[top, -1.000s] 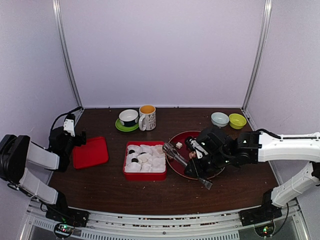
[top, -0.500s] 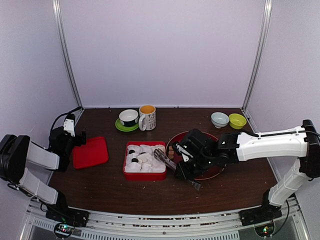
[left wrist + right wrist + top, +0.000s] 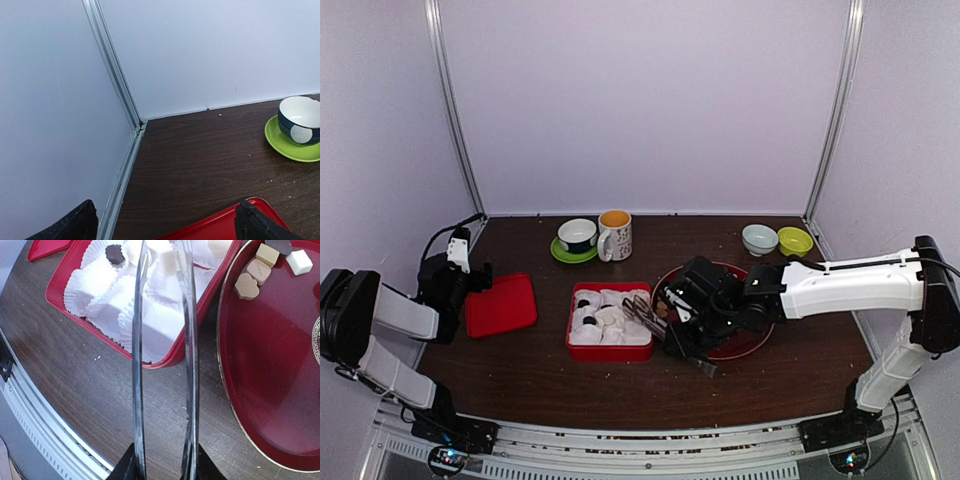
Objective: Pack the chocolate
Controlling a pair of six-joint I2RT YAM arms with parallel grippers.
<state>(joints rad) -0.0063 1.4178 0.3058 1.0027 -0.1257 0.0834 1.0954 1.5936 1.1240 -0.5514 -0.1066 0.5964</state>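
Chocolate pieces lie on the dark red plate (image 3: 270, 365): two tan hearts (image 3: 246, 286), a tan cube (image 3: 267, 254) and a cream cube (image 3: 299, 262). The red box (image 3: 180, 357) holds white paper cups; one has a dark chocolate (image 3: 115, 252), another a cream piece (image 3: 167, 262). My right gripper (image 3: 162, 465) is shut on the metal tongs (image 3: 137, 340), whose two arms reach over the box's right end; their tips are out of frame. In the top view the tongs (image 3: 645, 312) point from the right gripper (image 3: 695, 345) into the box (image 3: 610, 354). My left gripper (image 3: 165, 225) is open and empty.
A red lid (image 3: 500, 305) lies by the left gripper (image 3: 480, 275). At the back stand a green saucer (image 3: 295, 147) with a dark cup (image 3: 577, 235), a mug (image 3: 615, 235), a pale bowl (image 3: 759, 238) and a green bowl (image 3: 795, 241).
My right arm has moved left with the tongs, from over the plate to over the right end of the box. The left arm has not moved.
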